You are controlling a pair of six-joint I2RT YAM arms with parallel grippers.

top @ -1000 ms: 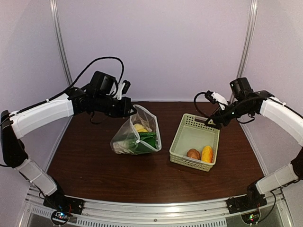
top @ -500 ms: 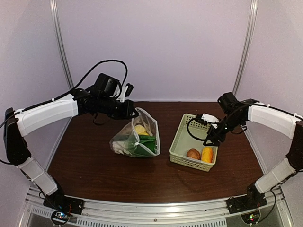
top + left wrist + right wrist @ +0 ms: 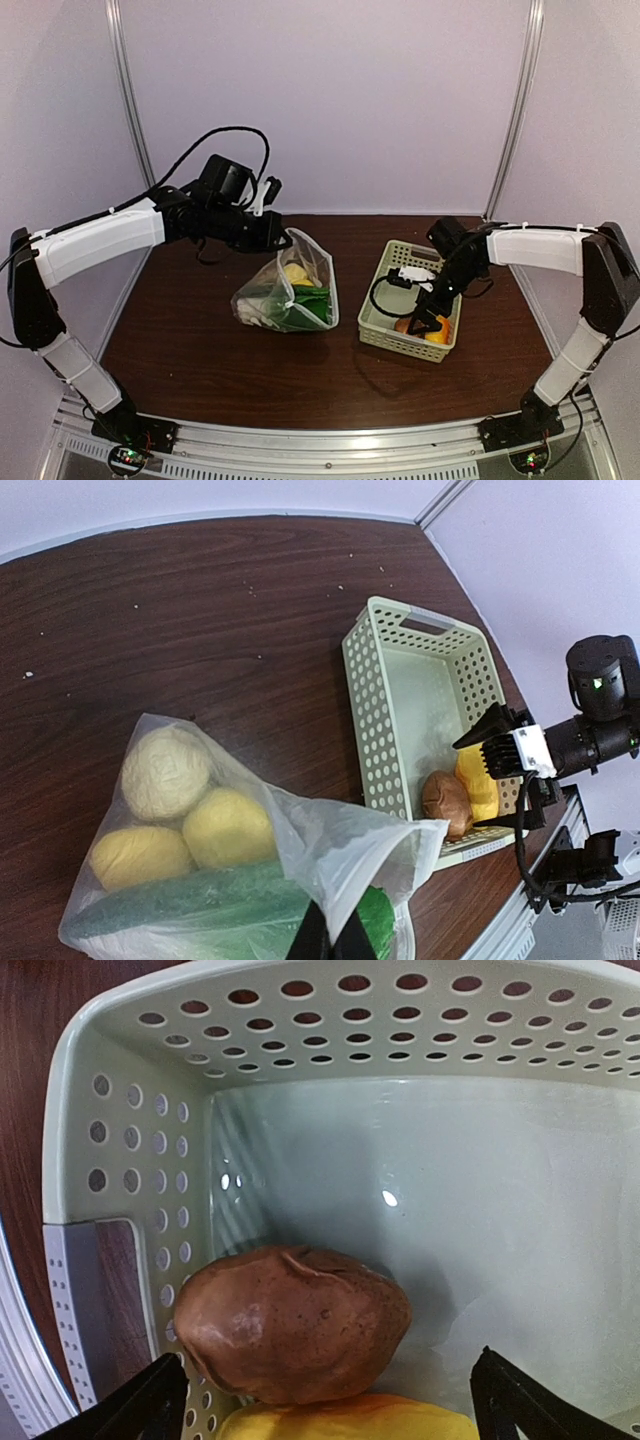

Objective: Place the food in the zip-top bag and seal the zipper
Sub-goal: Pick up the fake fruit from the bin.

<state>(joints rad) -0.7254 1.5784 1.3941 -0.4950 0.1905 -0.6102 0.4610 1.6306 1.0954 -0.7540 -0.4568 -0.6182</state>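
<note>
The clear zip-top bag [image 3: 290, 295] stands on the table, its mouth edge pinched and held up by my shut left gripper [image 3: 283, 238]. In the left wrist view the bag [image 3: 330, 845] holds yellow lemons [image 3: 228, 827], a pale round piece [image 3: 165, 772] and green vegetables [image 3: 180, 910]. My right gripper [image 3: 425, 318] is open, low inside the pale green basket [image 3: 378, 300], its fingers either side of the brown round piece [image 3: 292, 1322] and the orange-yellow piece [image 3: 345, 1422]. The zipper strip shows pale along the mouth edge.
The basket [image 3: 375, 710] lies right of the bag on the dark wooden table [image 3: 200, 350]. The right arm's cable loops over the basket's near left part. Pale walls stand behind and at both sides.
My right gripper has moved down and left into the basket, over the brown and orange-yellow pieces. The left gripper has stayed put, holding the bag's edge.
</note>
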